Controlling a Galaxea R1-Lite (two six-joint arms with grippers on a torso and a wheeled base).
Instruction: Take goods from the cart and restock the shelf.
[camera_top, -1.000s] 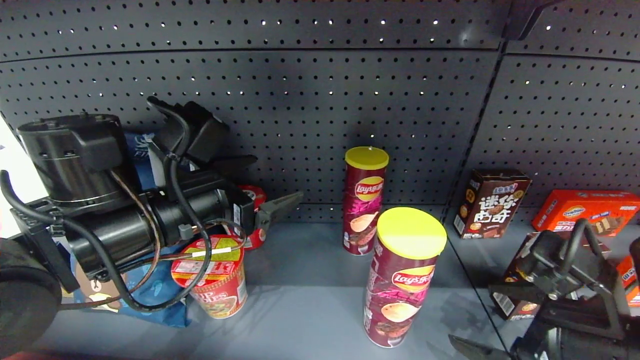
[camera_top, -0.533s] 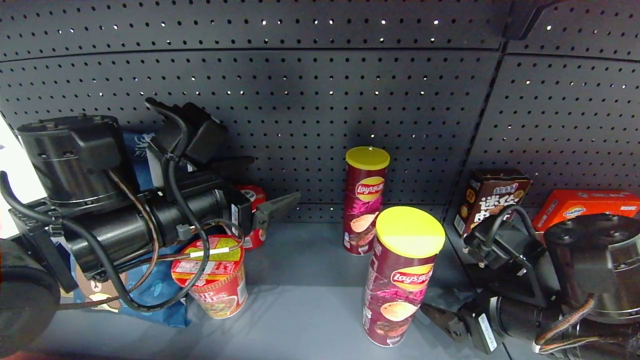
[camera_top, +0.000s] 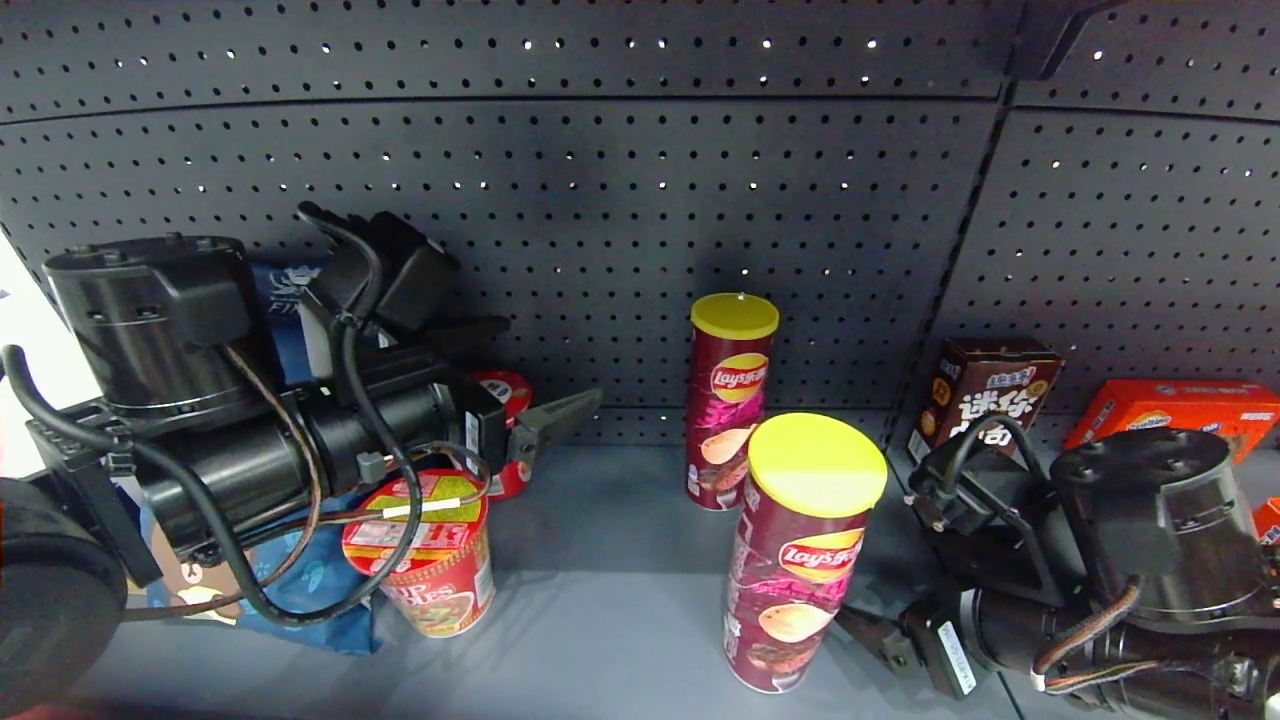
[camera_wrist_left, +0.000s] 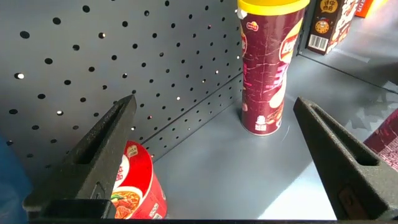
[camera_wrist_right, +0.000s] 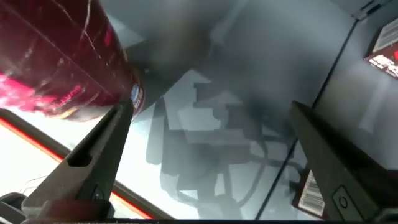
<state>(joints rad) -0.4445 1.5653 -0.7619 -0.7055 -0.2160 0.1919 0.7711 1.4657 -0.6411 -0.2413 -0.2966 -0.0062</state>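
The front chip can (camera_top: 800, 560) stands upright near the shelf's (camera_top: 600, 620) front edge. The right gripper (camera_wrist_right: 210, 112) is just beside its base, jaws apart. The left gripper's (camera_wrist_left: 214, 102) jaws are apart too. The can is still being nudged left; next, keep pushing it left without tipping it.

A dark perforated back panel (camera_top: 620, 200) ran across the far side. At the left, a cup of noodles (camera_top: 430, 565) with a red-and-yellow lid stood upright at the near side, just beside a blue bag (camera_top: 320, 605) lying to its left. A second red cup (camera_top: 508, 392) sat farther back, close to the panel, partly hidden. To the right, past a dark upright divider (camera_top: 955, 270), a brown box (camera_top: 985, 395) stood upright, and an orange box (camera_top: 1170, 415) lay flat just to its right.
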